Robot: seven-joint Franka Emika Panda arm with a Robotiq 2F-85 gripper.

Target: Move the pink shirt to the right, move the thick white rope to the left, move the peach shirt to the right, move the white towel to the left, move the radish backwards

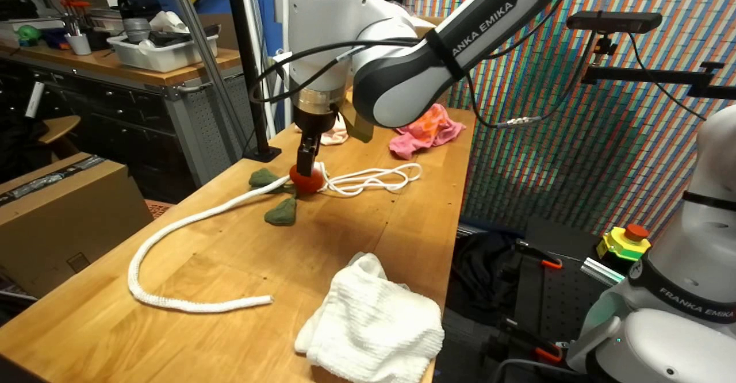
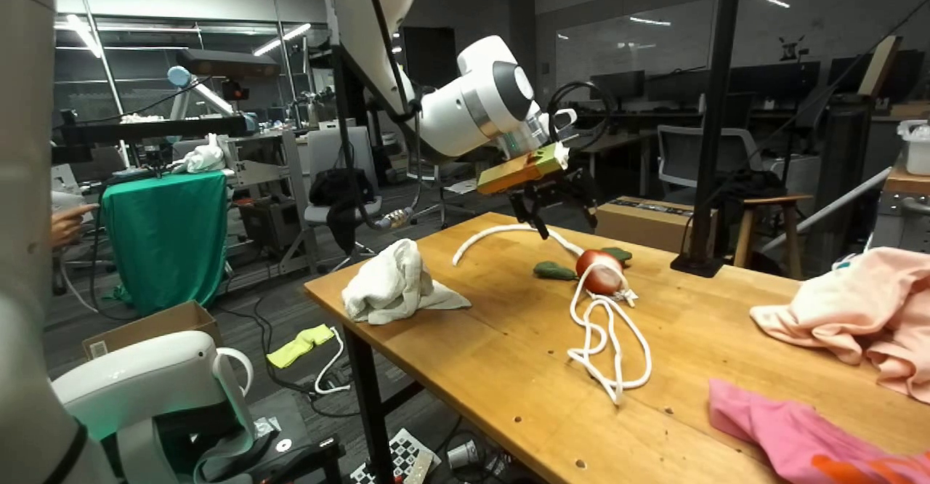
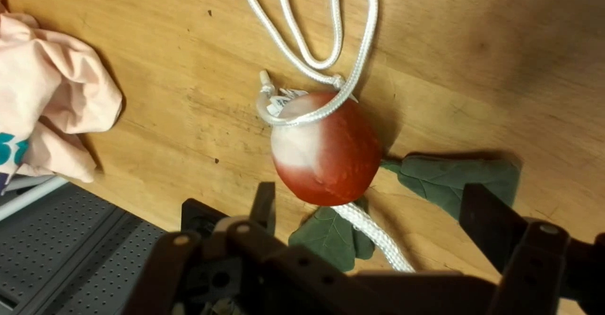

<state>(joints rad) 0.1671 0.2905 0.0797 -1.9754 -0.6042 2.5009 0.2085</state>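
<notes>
The radish (image 3: pixel 342 163), red with a white tip and green leaves (image 3: pixel 449 178), lies on the table across one end of the thick white rope (image 1: pixel 133 268). From under it, that rope curves over the tabletop. My gripper (image 3: pixel 369 189) is wide open above the leaves and rope, holding nothing; in an exterior view its fingertips (image 2: pixel 543 231) hang clear of the radish. The white towel (image 1: pixel 374 320) is bunched near a table corner. At the opposite end are the pink shirt (image 2: pixel 785 426), with an orange print, and the peach shirt (image 2: pixel 864 302), both crumpled.
A thin white string (image 2: pixel 643 353) lies in loops beside the radish, and part of it drapes over the white tip. A black post (image 2: pixel 708 179) rises from the table's edge beyond the radish. Past that edge, a cardboard box (image 1: pixel 75 228) stands lower down.
</notes>
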